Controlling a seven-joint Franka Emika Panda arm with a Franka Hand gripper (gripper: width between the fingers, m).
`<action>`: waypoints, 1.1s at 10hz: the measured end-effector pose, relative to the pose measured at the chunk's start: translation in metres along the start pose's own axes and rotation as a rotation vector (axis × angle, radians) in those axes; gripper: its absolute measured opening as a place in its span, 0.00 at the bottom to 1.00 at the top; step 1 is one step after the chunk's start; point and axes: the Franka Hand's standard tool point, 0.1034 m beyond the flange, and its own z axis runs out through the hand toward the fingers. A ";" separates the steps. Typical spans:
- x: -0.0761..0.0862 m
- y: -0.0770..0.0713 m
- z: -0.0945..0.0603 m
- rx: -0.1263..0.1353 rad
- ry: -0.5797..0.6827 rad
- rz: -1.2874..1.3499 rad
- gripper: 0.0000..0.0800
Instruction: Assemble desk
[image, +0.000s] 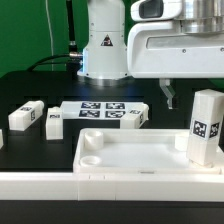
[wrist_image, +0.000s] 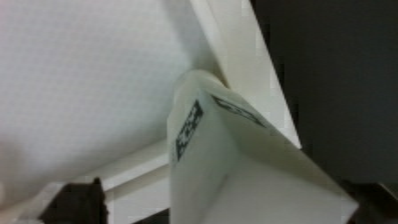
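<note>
**Item 1.** Large white plastic rectangular slab with raised rim (image: 130, 158), lying near the front edge of the black table (image: 20, 90).

**Item 2.** Flat white marker board (image: 98, 111), beyond the slab's far edge.

**Item 3.** Short white block upright leg with a black-and-white tag (image: 207, 125), standing at the slab's corner on the exterior view's right.

**Item 4.** Three loose legs lie beyond the slab:
- leftmost leg (image: 27, 116)
- second leg (image: 52, 122)
- third leg (image: 135, 118), at the marker board's end

**Item 5.** Gripper (image: 166, 97), above the slab near the upright leg. I read its fingers (image: 171, 101) as spread wide, holding nothing.

**Step, as I judge it:** one leg is being screwed in and three are outstanding.

**Next:** turn the open gripper around the upright leg, then close on it again to screw it in further.
</note>
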 end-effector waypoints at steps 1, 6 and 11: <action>0.000 0.000 0.000 0.000 0.000 -0.087 0.81; -0.001 -0.002 0.000 -0.024 0.003 -0.515 0.81; 0.001 0.001 0.001 -0.047 0.000 -0.859 0.81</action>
